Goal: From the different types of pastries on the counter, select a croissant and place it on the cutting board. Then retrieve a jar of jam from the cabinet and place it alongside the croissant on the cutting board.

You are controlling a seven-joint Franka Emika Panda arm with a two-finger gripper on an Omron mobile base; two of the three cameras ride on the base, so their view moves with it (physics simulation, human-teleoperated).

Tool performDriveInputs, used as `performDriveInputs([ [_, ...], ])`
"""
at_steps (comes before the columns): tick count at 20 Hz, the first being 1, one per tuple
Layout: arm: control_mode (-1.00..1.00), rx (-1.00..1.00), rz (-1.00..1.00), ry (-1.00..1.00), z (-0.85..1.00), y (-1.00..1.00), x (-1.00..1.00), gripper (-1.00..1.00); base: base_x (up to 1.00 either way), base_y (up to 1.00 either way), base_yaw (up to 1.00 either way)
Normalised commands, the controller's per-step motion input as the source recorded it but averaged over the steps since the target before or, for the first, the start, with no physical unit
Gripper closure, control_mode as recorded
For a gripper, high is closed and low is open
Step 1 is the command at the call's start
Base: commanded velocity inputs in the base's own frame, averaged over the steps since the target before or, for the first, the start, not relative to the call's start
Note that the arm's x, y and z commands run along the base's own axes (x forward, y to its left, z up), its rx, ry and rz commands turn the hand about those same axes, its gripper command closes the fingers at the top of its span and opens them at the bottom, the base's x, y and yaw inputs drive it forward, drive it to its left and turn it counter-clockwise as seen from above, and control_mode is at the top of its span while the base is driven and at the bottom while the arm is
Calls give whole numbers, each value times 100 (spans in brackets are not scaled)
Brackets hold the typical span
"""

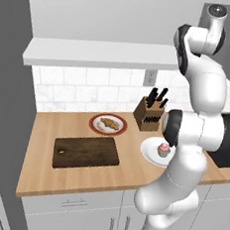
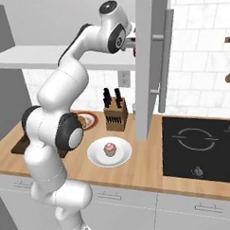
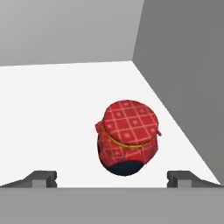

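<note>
From the hand view, the gripper (image 3: 112,178) stands spread wide, its fingertips (image 3: 43,178) either side of the jar of jam (image 3: 127,136) on the cabinet (image 3: 65,109) floor, not touching it. The left base view shows the croissant (image 1: 108,123) on its plate (image 1: 95,126) behind the bare cutting board (image 1: 86,152); the cupcake (image 2: 109,149) sits apart.
</note>
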Motion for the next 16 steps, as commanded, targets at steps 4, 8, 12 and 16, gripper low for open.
performDriveInputs([
  [4, -100, 1, 0, 0, 12, -31, 42, -100, 0, 0, 0],
  [8, -100, 0, -3, 2, 1, -26, 6, -100, 0, 0, 0],
  [12, -100, 0, 0, 0, 0, 0, 0, -100, 0, 0, 0],
  [16, -100, 0, 0, 1, -28, 2, 31, -100, 0, 0, 0],
])
